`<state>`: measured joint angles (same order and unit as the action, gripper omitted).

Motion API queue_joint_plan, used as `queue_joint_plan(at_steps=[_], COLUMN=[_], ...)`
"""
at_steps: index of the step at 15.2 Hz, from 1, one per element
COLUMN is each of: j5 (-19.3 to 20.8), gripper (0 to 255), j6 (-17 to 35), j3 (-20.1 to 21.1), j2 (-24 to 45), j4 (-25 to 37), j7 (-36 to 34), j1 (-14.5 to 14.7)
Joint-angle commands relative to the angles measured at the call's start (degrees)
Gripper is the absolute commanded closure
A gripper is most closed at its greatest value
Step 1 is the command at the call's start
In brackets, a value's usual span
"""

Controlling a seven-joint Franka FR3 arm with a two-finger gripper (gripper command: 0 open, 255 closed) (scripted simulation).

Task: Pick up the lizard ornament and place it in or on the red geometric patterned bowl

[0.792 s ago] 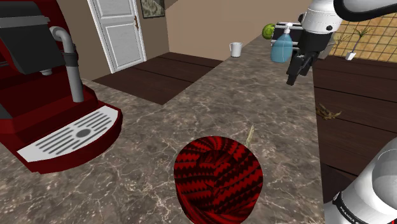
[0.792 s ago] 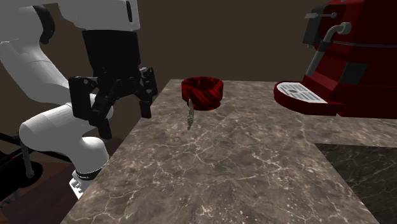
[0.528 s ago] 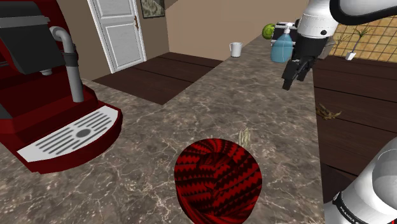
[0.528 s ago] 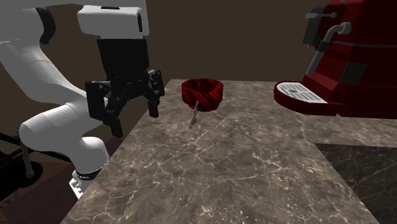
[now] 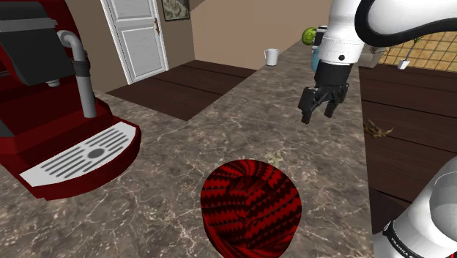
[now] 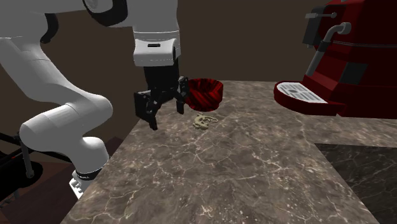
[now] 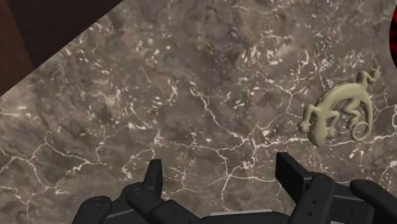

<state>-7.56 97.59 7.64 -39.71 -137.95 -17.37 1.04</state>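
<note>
Lizard ornament [image 6: 202, 120]: now flat on bench [image 6: 222, 168], near bowl [image 6: 207, 97].
End effector [image 6: 167, 105]: wide, empty, moved closer; grasp comes next.

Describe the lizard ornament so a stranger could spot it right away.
Start at the brown marbled counter with the big red coffee machine. Near its other edge sits a red-and-black patterned bowl; the lizard ornament lies flat beside it, small, pale beige, curly-tailed.

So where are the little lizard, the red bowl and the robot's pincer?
Pale beige lizard ornament [image 7: 336, 104]: wrist view, on its body.
Red-and-black patterned bowl [image 5: 251, 205]: shoulder view, on its patterned surface.
Black two-finger pincer [image 5: 316, 116]: shoulder view, midway between its fingertips.
</note>
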Motion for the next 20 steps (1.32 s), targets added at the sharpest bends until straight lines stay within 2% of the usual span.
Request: queue_joint_plan(at_steps=[1,7,15,20], j5=[-3.2,-11.5,-12.8,-12.8], gripper=[0,0,0,0], j6=[0.7,5.0,11.0,11.0], j3=[1.8,6.5,8.0,8.0], j2=[1.5,7.2,7.8,7.8], j4=[0.3,1.7,-3.4,-3.4], j7=[-4.2,-14.8,-14.6,-14.6], j1=[0.5,1.8,2.5,2.5])
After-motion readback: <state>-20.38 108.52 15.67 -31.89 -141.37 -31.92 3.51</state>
